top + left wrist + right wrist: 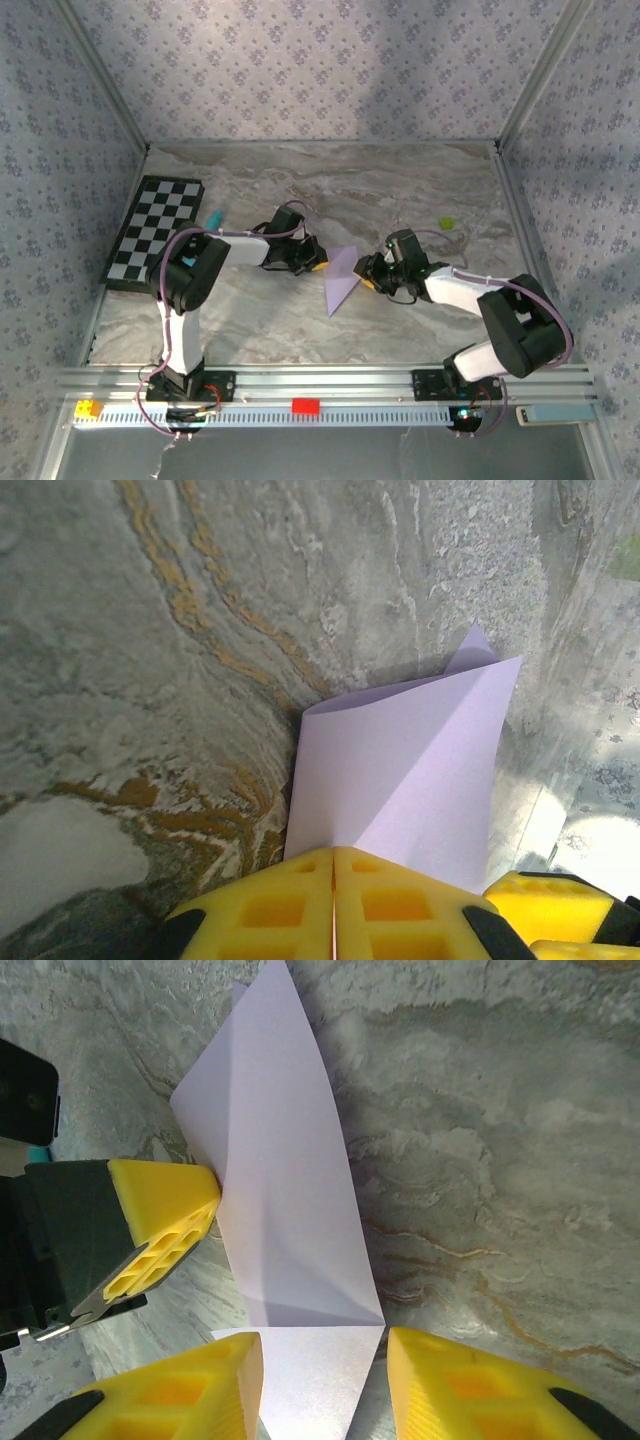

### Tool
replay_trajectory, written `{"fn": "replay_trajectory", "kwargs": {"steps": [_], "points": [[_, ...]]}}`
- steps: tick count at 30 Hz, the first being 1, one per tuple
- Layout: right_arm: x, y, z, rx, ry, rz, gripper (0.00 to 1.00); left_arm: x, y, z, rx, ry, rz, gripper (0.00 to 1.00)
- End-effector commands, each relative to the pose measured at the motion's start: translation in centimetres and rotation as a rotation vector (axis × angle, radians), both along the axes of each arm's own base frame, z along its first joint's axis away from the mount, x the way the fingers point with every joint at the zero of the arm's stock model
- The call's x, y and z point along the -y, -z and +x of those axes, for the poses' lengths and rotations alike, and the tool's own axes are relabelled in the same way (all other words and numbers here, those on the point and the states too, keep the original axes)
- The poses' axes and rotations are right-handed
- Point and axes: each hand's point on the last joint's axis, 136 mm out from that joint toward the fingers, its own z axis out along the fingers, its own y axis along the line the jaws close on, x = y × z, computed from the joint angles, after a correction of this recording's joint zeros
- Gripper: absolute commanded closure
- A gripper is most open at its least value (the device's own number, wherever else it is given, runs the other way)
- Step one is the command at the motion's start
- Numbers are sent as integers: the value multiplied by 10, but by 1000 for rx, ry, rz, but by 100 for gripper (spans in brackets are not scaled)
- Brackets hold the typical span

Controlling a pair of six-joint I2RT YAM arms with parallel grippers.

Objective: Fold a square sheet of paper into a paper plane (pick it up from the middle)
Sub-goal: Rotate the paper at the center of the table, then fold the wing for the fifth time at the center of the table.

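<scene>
The pale lilac sheet of paper [340, 278] lies mid-table between the two grippers, folded into a long pointed shape with a cross crease. My left gripper [318, 262] is at its left edge. In the left wrist view the yellow jaws are pressed together at the left gripper [333, 860], with the paper [410, 780] running out from the seam. My right gripper [366, 272] is at the paper's right side. In the right wrist view the right gripper [325, 1345] stands open, its fingers either side of the paper [285, 1180] without touching it. The left gripper's fingers [165, 1220] meet the paper's edge there.
A black-and-white checkered board [155, 232] lies at the far left, with a teal pen [213, 218] beside it. A small green object [447, 222] sits at the back right. Red [305, 405] and yellow [88, 408] bricks rest on the front rail.
</scene>
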Motion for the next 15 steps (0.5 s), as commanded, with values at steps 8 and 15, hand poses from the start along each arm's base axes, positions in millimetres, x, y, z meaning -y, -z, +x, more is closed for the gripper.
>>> {"fn": "replay_trajectory", "kwargs": {"steps": [8, 15], "points": [[-1, 8, 6, -22, -36, 36, 62, -4, 9, -12, -46, 30, 35, 92], [-10, 6, 15, -6, -93, 69, 67, -3, 9, -13, -48, 37, 37, 92]]}}
